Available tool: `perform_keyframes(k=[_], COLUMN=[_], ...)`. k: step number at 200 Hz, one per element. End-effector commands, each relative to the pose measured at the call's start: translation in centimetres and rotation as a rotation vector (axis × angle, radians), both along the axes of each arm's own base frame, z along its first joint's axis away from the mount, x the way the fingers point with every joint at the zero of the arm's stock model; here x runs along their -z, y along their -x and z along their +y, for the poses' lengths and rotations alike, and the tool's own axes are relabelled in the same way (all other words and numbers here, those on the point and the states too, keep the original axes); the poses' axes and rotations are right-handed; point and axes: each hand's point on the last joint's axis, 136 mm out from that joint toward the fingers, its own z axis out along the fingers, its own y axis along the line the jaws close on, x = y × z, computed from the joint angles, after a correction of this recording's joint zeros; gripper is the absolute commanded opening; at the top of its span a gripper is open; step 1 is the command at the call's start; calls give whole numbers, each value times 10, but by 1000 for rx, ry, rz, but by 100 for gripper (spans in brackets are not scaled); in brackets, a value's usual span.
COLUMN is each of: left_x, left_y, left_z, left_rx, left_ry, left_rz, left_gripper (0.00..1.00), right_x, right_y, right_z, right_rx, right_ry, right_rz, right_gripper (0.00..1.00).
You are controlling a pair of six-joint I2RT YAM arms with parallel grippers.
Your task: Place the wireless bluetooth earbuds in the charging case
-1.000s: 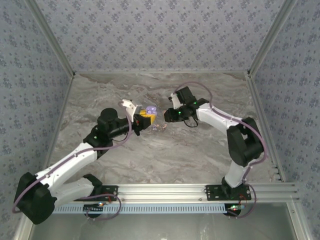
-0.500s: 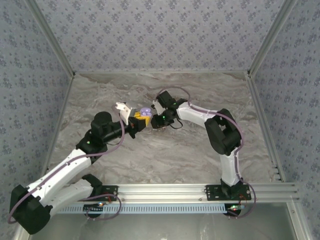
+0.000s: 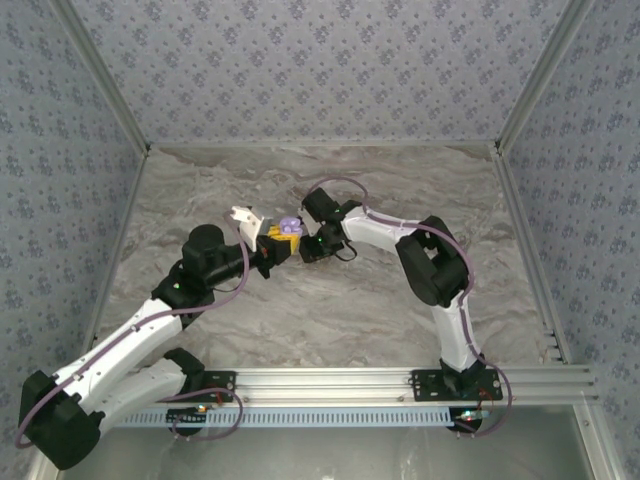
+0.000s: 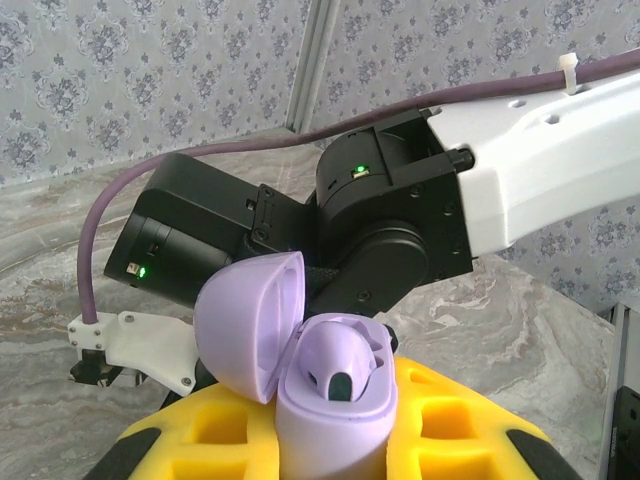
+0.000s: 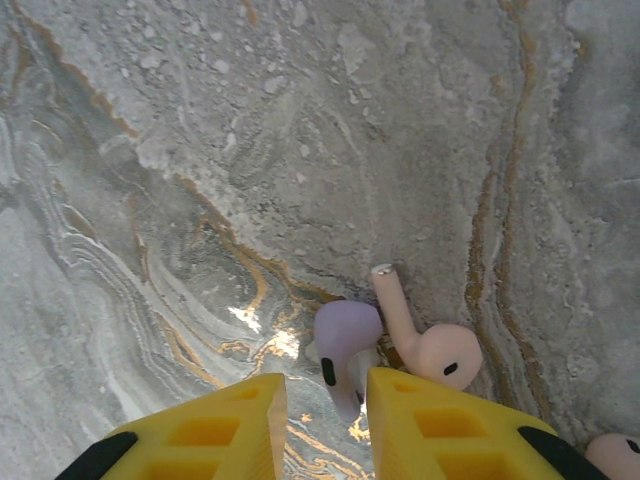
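Right gripper (image 5: 325,405), jaws apart, is now brought up to the lilac earbud (image 5: 341,345), whose stem is pointed toward it; the case (image 4: 338,375) is clamped by the left gripper (image 4: 335,440).

1 lilac charging case (image 4: 335,425), 3 loose earbuds (image 5: 341,340)

We look down on a bench (image 3: 320,320) with a grey marble-patterned top, its veins swirling and, up close, tinged golden brown. Walls (image 3: 320,70) papered in pale blue-grey with small floral sprigs close it in at the back and on both sides. Bare aluminium posts (image 3: 100,75) line the corners, and an aluminium rail (image 3: 330,380) crosses the near edge. The light is soft and even.
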Motion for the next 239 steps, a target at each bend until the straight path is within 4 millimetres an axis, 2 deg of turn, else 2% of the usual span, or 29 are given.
perform_keyframes(k=[1, 76, 103, 143, 193, 239], left_x=[-11, -11, -10, -9, -9, -8], left_y=[0, 1, 1, 0, -1, -3], left_z=[4, 6, 6, 6, 5, 3], left_rx=[-13, -17, -20, -23, -22, -17], left_ry=[14, 14, 13, 13, 13, 19], left_rz=[-39, -39, -38, -36, -32, -24], left_gripper=[0, 0, 1, 1, 1, 1], right_x=[4, 18, 17, 1, -40, -53], right_y=[-1, -2, -1, 6, 13, 11], right_z=[-1, 1, 0, -2, -5, -38], right_rx=[-10, -19, -22, -32, -9, 93], right_ry=[51, 112, 121, 93, -52, -88], right_rz=[-9, -15, -22, -41, -85, -117], right_gripper=[30, 27, 21, 15, 14, 14])
